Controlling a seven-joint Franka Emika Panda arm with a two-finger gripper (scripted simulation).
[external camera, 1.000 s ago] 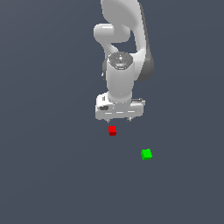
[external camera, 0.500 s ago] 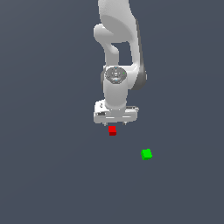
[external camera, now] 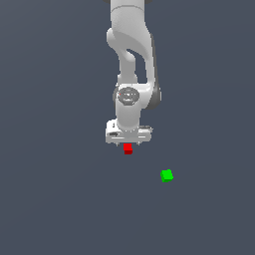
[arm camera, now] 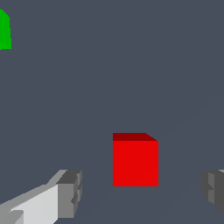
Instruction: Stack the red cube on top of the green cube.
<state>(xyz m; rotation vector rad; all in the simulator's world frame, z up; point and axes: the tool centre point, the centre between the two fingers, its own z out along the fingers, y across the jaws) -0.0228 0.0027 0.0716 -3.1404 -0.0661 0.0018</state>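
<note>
Exterior view: the arm hangs over the red cube (external camera: 128,148), claw spread wide around it and not touching.

The gripper (external camera: 128,142) body is just above the red cube in the exterior view, leaving it whole in sight, and the fingertips show as small grey prongs on either side of it. In the wrist view both fingers (arm camera: 69,194) are cut off by the frame edge, standing apart on either side of the red cube (arm camera: 135,163) with clear gaps. The green cube (external camera: 167,175) lies on the plain dark grey floor (external camera: 60,199), well apart from the red one, toward the exterior view's right; in the wrist view only a sliver of it (arm camera: 4,30) shows at the frame edge. Nothing stands between the cubes. Both are flat-sided, matte and sharp-edged.
</note>
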